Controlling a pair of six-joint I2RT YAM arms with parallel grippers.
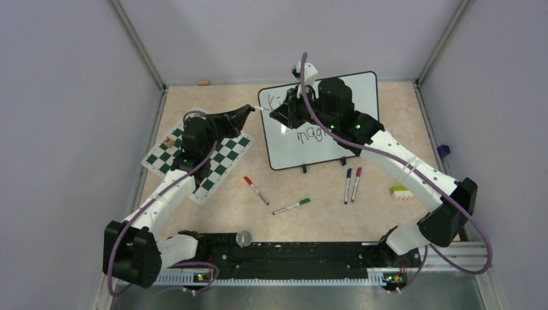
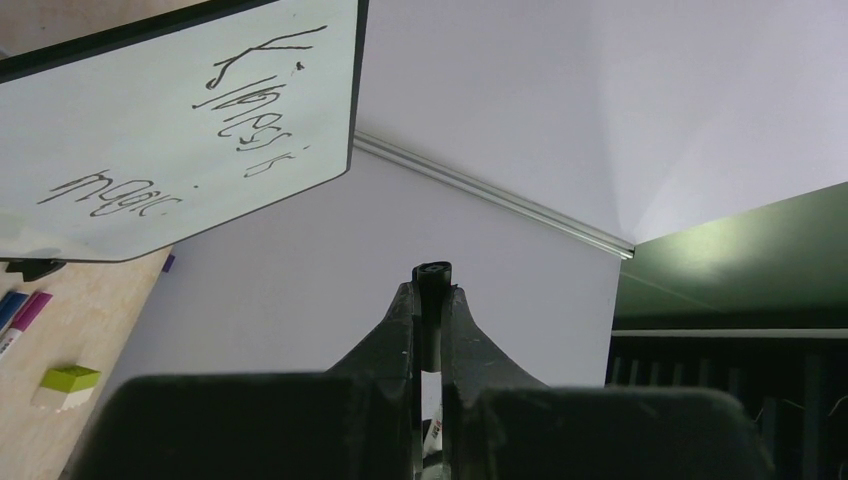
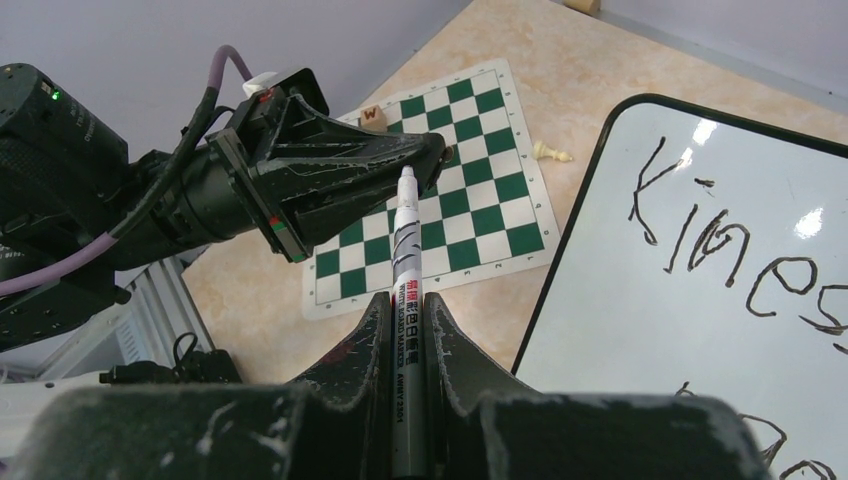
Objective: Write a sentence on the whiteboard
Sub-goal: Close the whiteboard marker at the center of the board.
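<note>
Right gripper (image 3: 405,300), scuffed black fingers, clamped on a white-barrelled marker (image 3: 404,235).
The marker's far end meets the left gripper (image 3: 433,155), which is pinched on a small black cap (image 2: 432,272). The whiteboard (image 3: 610,330) is glossy, with a thin black frame and rounded corners, and sits beneath the right gripper. The left gripper is just off its left edge, above the checkered chess mat (image 3: 480,215). The sentence (image 3: 735,250) is on the board in thin black strokes, two lines.
</note>
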